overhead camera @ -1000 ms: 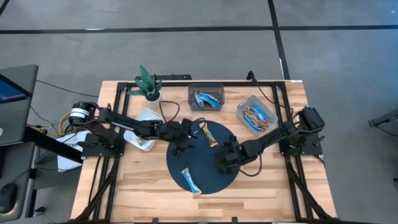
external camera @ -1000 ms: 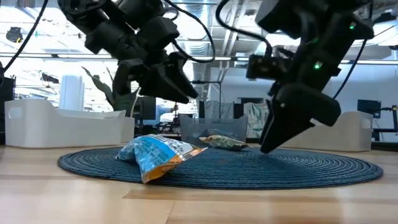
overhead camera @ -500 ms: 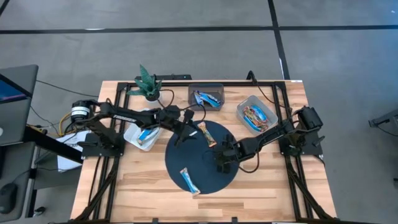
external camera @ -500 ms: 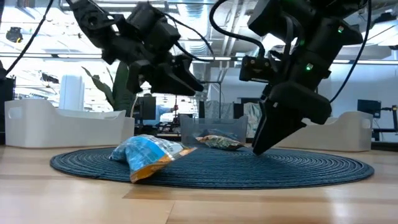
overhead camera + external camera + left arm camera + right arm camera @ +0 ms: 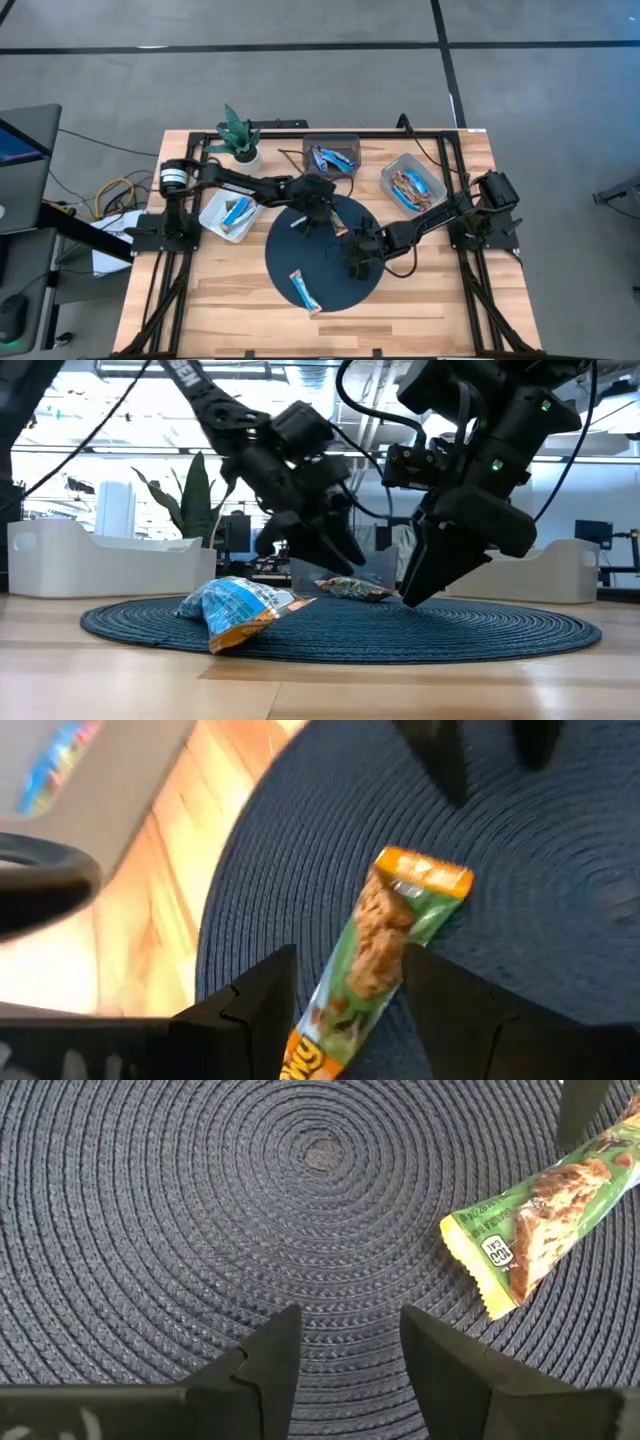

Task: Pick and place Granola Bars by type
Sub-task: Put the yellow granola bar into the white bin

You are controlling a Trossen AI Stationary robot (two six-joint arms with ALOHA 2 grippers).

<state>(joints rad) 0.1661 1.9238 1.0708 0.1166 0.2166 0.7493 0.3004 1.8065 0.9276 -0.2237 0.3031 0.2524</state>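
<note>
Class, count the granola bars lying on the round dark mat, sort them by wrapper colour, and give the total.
On the mat:
Blue-wrapped bar: 1
Green-and-orange bar: 1, lying between the open fingers of the left gripper
Total: 2
The right gripper is open over bare mat and holds no bar.

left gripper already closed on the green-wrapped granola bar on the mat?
No. In the left wrist view the left gripper's fingers stand open, straddling the green-and-orange wrapped granola bar lying flat on the dark blue woven mat.
</note>
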